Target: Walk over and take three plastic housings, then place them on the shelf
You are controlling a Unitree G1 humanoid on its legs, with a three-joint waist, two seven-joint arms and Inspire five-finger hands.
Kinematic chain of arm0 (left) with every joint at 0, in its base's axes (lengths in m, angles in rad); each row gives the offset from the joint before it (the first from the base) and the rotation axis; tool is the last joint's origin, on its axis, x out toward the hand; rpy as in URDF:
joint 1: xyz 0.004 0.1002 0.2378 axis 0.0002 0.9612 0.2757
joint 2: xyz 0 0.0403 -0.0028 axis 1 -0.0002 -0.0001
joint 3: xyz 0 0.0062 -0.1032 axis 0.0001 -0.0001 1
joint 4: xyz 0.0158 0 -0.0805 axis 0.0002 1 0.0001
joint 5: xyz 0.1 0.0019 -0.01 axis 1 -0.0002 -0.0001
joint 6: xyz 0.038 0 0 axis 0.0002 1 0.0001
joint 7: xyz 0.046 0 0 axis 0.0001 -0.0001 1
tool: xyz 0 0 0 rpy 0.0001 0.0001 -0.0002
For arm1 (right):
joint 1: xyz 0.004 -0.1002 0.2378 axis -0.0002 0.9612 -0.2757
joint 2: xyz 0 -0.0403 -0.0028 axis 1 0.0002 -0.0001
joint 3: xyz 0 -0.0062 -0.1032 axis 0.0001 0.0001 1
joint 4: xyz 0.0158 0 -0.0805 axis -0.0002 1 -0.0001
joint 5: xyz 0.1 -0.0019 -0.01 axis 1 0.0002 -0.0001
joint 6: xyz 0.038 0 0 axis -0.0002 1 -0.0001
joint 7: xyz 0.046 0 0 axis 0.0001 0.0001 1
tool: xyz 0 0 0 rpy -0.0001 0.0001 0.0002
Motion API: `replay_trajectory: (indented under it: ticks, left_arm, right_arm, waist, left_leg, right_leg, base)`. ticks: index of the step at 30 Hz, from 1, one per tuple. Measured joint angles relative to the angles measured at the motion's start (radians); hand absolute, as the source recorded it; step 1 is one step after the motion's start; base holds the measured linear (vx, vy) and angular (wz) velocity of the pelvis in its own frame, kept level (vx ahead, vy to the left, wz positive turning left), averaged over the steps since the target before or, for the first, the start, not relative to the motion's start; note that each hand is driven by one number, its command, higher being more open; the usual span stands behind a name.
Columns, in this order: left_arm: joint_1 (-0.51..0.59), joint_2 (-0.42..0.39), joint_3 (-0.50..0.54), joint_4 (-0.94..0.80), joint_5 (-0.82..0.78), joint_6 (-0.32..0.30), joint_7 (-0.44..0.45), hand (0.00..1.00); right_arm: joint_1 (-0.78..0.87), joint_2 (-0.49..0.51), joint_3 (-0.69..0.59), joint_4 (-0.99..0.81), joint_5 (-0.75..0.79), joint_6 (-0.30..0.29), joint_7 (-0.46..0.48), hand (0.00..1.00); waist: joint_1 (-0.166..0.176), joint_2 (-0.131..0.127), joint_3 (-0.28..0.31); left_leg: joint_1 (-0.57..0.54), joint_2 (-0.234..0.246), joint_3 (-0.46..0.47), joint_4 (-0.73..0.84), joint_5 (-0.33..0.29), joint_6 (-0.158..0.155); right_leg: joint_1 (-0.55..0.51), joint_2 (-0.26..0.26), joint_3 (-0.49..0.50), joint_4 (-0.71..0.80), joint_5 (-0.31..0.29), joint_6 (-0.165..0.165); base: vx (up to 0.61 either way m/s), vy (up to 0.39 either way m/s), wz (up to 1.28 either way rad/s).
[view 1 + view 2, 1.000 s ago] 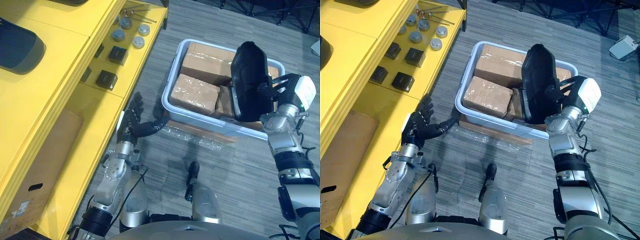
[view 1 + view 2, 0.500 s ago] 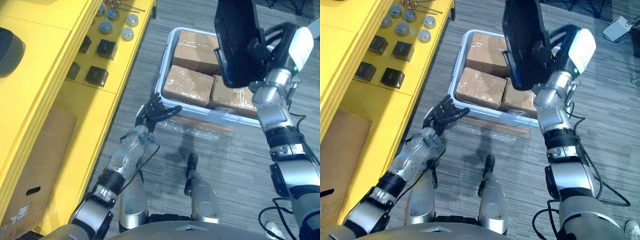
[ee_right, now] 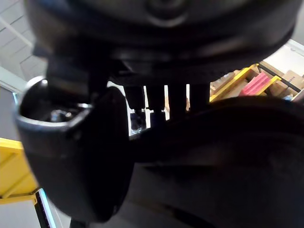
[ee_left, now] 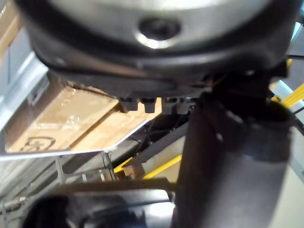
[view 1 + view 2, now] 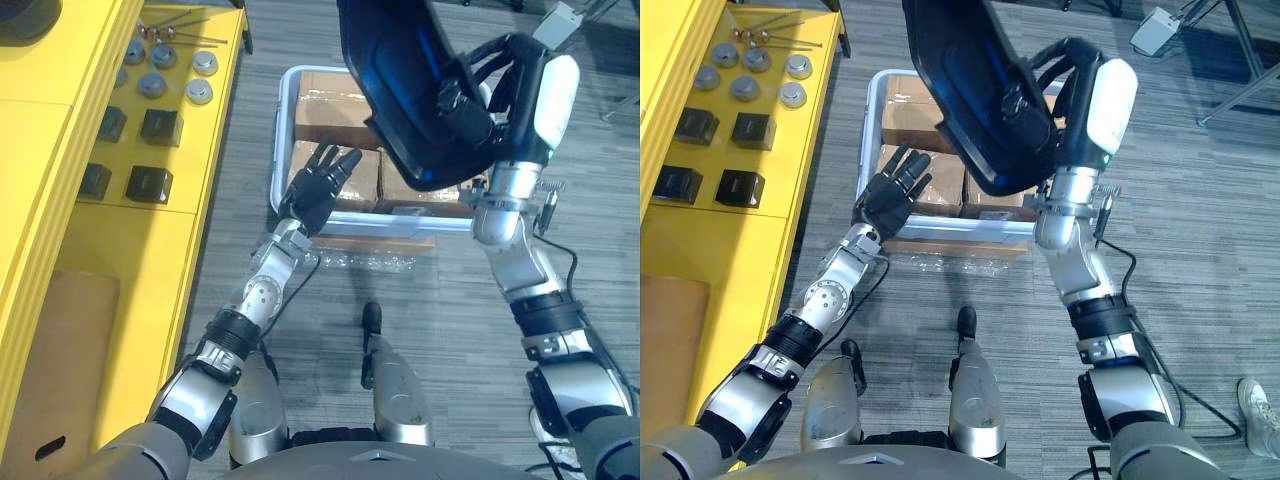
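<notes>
My right hand lifting the black housing higher, fingers curling round its edge, upper centre of frame, left hand rising, fingers spread, over the grey bin rim

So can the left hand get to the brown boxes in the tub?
Probably yes. The left hand is open, seemingly right over the brown boxes at the near rim of the tub, nothing between. The right hand holds the black housing clear.

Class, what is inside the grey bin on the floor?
Brown cardboard boxes lie in the bin. The black housing in the right hand covers its right part; the left hand hides part of one box.
</notes>
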Motion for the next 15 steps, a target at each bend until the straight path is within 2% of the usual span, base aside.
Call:
replay_trajectory:
  ticks: [5, 9, 12, 15]
  left_arm:
    - [0.001, -0.021, -0.010, 0.000, -0.030, -0.037, -0.024, 1.00]
    - [0.004, -0.022, -0.022, 0.001, -0.024, -0.039, -0.022, 1.00]
    - [0.031, -0.035, -0.048, 0.002, 0.022, -0.033, -0.002, 1.00]
    - [0.060, -0.050, -0.062, 0.003, 0.066, -0.013, 0.009, 1.00]
  right_arm:
    - [0.047, 0.031, -0.002, 0.000, 0.000, -0.031, 0.036, 0.00]
    - [0.052, 0.062, 0.008, -0.002, 0.000, -0.061, 0.036, 0.00]
    - [0.084, 0.072, 0.048, -0.051, 0.000, -0.085, 0.036, 0.00]
    - [0.092, 0.074, 0.079, -0.103, 0.000, -0.107, 0.036, 0.00]
  waist:
    - [-0.005, 0.000, -0.004]
    - [-0.006, 0.001, -0.007]
    - [-0.005, 0.003, -0.056]
    - [-0.005, 0.003, -0.079]
  left_leg:
    - [0.036, -0.002, 0.005, -0.046, 0.023, -0.008]
    - [0.067, -0.009, 0.007, -0.081, 0.041, -0.011]
    - [0.071, -0.010, 0.006, -0.102, 0.046, -0.014]
    - [0.092, -0.012, 0.011, -0.112, 0.046, -0.014]
  right_leg:
    - [0.016, 0.003, -0.004, -0.004, -0.001, -0.001]
    - [0.039, 0.002, -0.007, -0.018, 0.000, -0.001]
    - [0.046, 0.003, -0.014, -0.037, 0.002, 0.000]
    - [0.063, 0.002, -0.014, -0.046, 0.002, 0.000]
  base:
    - [0.00, -0.005, -0.01]
    - [0.00, -0.004, 0.01]
    - [0.03, -0.009, 0.03]
    - [0.06, 0.017, -0.02]
